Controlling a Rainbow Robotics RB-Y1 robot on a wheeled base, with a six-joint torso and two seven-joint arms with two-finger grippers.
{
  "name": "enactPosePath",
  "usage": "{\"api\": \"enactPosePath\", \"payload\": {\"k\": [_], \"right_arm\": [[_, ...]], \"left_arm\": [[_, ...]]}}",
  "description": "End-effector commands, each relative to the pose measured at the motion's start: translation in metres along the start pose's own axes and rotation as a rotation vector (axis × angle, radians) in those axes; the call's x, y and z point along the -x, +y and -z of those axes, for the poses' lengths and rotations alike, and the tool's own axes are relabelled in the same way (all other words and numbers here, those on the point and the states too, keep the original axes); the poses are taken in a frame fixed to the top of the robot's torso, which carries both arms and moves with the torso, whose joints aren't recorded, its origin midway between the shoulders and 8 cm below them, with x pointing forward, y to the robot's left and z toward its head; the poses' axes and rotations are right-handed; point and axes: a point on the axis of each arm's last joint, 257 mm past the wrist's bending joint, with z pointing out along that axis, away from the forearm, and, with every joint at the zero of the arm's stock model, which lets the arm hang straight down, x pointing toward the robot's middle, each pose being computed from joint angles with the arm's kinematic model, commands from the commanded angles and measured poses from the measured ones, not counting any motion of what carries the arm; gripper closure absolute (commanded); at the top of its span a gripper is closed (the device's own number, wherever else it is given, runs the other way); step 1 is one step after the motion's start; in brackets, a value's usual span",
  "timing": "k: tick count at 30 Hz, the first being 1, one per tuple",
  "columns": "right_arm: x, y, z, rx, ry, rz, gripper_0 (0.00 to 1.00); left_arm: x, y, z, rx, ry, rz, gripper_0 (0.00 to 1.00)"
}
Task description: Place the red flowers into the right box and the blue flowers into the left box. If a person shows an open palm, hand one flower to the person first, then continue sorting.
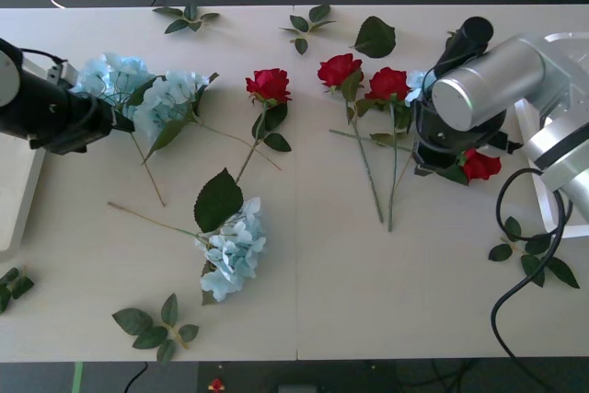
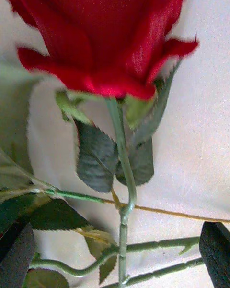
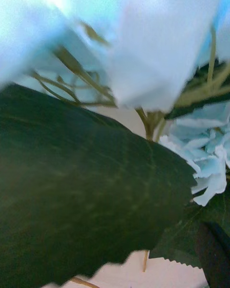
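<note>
On the pale surface [image 1: 368, 283] the red flowers [image 1: 269, 86] lie spread through the middle and right part, and the blue flowers [image 1: 232, 248] lie at the left and in the lower middle. The right gripper [image 1: 440, 161] is low over one red rose [image 2: 103, 33] near the right edge; in the right wrist view its black fingers [image 2: 216, 252] stand at the two corners — the jaws are open, with the green stem [image 2: 123, 173] running between them and not pinched. The right box [image 1: 526, 121] is a white tray, mostly hidden behind this silver arm. The left gripper [image 1: 115, 119] is at the left side, pushed in among two blue heads; a big dark leaf [image 3: 86, 187] covers most of its view, and only one black finger [image 3: 215, 254] shows, so I cannot tell the state of its jaws. The left box [image 1: 20, 195] lies at the left edge of the surface, just beside this arm. Loose green leaf sprigs [image 1: 156, 324] lie around the edges.
</note>
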Motion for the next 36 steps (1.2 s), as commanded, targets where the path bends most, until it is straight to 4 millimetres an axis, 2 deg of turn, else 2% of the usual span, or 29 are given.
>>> {"api": "enactPosePath", "payload": {"k": [1, 6, 10, 11, 13, 15, 16, 20, 21, 22, 23, 24, 36], "right_arm": [[-0.028, 0.015, 0.001, 0.044, 0.027, -0.015, 0.0], [-0.021, 0.018, -0.014, 0.052, 0.006, -0.027, 0.0], [-0.023, 0.02, -0.02, 0.065, 0.015, -0.027, 0.0], [-0.024, 0.021, -0.02, 0.067, 0.02, -0.028, 0.04], [-0.026, 0.02, -0.02, 0.063, 0.026, -0.034, 0.41], [-0.027, 0.021, -0.019, 0.063, 0.028, -0.035, 0.88], [-0.028, 0.022, -0.018, 0.064, 0.031, -0.034, 0.99], [-0.029, 0.021, -0.018, 0.062, 0.035, -0.036, 1.0], [-0.029, 0.021, -0.018, 0.062, 0.035, -0.034, 1.0], [-0.029, 0.021, -0.018, 0.062, 0.035, -0.034, 1.0], [-0.029, 0.021, -0.018, 0.062, 0.035, -0.034, 1.0], [-0.03, 0.022, -0.018, 0.063, 0.036, -0.034, 1.0], [-0.032, 0.02, -0.018, 0.057, 0.044, -0.034, 1.0]], "left_arm": [[0.008, -0.033, -0.003, -0.006, 0.0, 0.003, 0.0], [-0.005, -0.042, -0.024, 0.002, 0.01, -0.042, 0.0], [-0.004, -0.043, -0.038, 0.006, -0.021, -0.06, 0.0], [-0.002, -0.043, -0.04, 0.004, -0.032, -0.061, 0.0], [0.0, -0.037, -0.043, 0.013, -0.042, -0.058, 0.0], [0.001, -0.033, -0.044, 0.02, -0.046, -0.057, 0.0], [0.002, -0.032, -0.044, 0.023, -0.048, -0.056, 0.0], [0.004, -0.027, -0.043, 0.033, -0.053, -0.058, 0.0], [0.005, -0.026, -0.043, 0.035, -0.055, -0.061, 0.24], [0.005, -0.026, -0.043, 0.037, -0.056, -0.065, 0.62], [0.006, -0.025, -0.043, 0.038, -0.056, -0.065, 0.84], [0.006, -0.025, -0.043, 0.04, -0.057, -0.069, 1.0], [0.007, -0.021, -0.043, 0.049, -0.06, -0.089, 1.0]]}}
